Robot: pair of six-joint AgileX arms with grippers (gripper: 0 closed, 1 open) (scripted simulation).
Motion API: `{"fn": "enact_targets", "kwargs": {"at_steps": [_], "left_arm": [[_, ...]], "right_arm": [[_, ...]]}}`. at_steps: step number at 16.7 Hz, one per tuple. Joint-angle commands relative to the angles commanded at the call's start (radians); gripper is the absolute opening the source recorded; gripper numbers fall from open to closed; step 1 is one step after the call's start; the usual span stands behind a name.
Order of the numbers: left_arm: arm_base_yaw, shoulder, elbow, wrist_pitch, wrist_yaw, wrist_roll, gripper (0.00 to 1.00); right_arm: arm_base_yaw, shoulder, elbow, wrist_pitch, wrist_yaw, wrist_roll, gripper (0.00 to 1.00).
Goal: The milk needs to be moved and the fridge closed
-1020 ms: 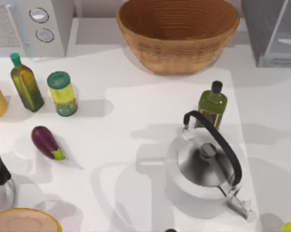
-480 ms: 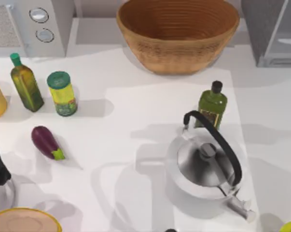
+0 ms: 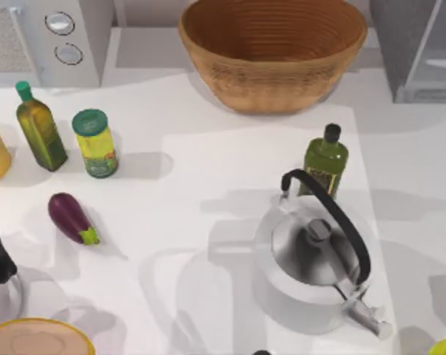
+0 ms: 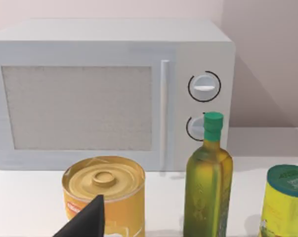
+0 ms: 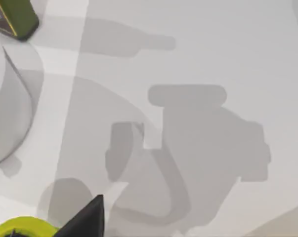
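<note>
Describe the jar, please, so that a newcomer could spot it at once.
Start at the microwave in the table's far left corner. In front of it a green-capped oil bottle stands, and the jar is upright just right of that. It is shorter and stouter, with a yellow label and a flat green lid.

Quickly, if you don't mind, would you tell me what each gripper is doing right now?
Left gripper: in front of the yellow tin; open or shut cannot be told.
Right gripper: over bare table; cannot be told.

Overhead camera looks down; left wrist camera faces the microwave (image 4: 114, 94).
</note>
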State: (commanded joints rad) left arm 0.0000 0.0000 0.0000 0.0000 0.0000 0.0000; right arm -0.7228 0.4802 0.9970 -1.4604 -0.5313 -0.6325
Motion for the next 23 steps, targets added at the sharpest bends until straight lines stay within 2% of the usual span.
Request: {"fn": "enact_targets", "kwargs": {"at_steps": [5, 8, 10, 13, 16, 18, 23], "left_arm": [[0.000, 0.000, 0.000, 0.000, 0.000, 0.000, 1.00], [0.000, 0.000, 0.000, 0.000, 0.000, 0.000, 1.00], [0.000, 0.000, 0.000, 0.000, 0.000, 0.000, 1.00], [0.000, 0.000, 0.000, 0.000, 0.000, 0.000, 1.00], [0.000, 0.000, 0.000, 0.000, 0.000, 0.000, 1.00], [0.000, 0.000, 0.000, 0.000, 0.000, 0.000, 1.00], [0.000, 0.000, 0.000, 0.000, 0.000, 0.000, 1.00]], "right_arm": [[-0.558, 0.585, 0.121, -0.001, -0.193, -0.550, 1.00], [-0.798, 0.851, 0.203, -0.027, -0.289, -0.842, 1.00], [-0.911, 0.988, 0.255, -0.037, -0.353, -1.016, 1.00], [-1.012, 1.162, 0.308, -0.032, -0.419, -1.231, 1.00], [-1.070, 1.294, 0.332, -0.023, -0.424, -1.368, 1.00], [-1.086, 1.335, 0.339, -0.022, -0.416, -1.410, 1.00], [-1.083, 1.339, 0.336, -0.022, -0.415, -1.415, 1.00]]}}
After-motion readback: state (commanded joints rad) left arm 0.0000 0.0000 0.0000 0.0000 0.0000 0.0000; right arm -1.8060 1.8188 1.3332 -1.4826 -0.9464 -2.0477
